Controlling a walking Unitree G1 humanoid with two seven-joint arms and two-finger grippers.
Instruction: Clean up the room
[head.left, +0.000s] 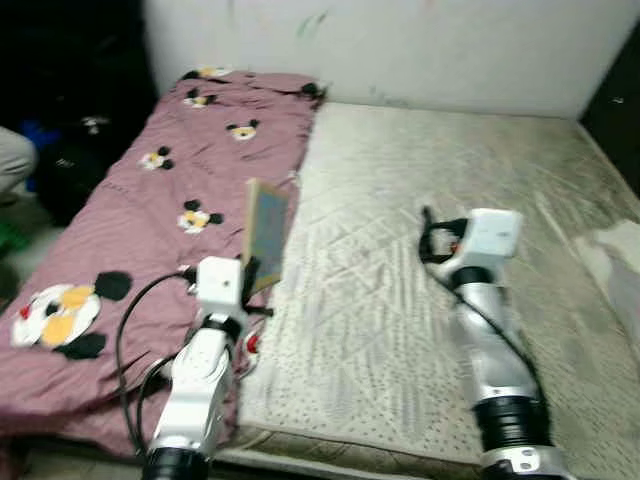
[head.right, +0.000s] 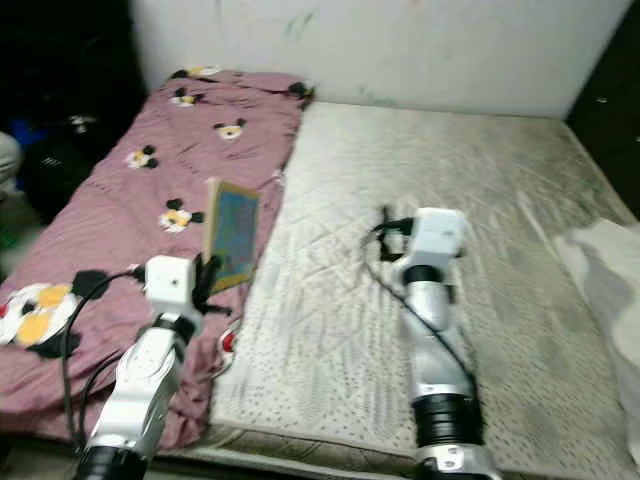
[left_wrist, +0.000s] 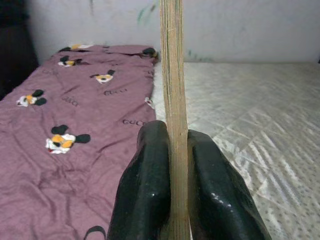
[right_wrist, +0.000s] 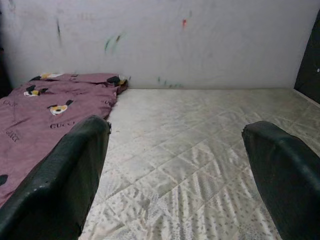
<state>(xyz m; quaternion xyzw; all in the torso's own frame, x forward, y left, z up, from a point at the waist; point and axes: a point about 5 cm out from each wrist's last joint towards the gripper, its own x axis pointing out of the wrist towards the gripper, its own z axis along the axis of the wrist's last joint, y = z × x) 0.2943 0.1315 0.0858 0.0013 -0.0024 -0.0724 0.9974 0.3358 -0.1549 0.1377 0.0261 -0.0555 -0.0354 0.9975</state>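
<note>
Left pincer (left_wrist: 172, 150) grips book (head.left: 266, 232) over "GUCCI"-printed blanket (left_wrist: 75, 115).

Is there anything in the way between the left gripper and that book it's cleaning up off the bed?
Nothing: the left gripper is already shut on the book, holding it upright above the bed. The right gripper hovers open, apart.

Both eye views look down from the head over the bed (head.left: 420, 250), sharing the maroon blanket (head.left: 150, 220) and wall (head.left: 400, 45). Each wrist view runs along its claw toward that same wall, well above the mattress.
</note>
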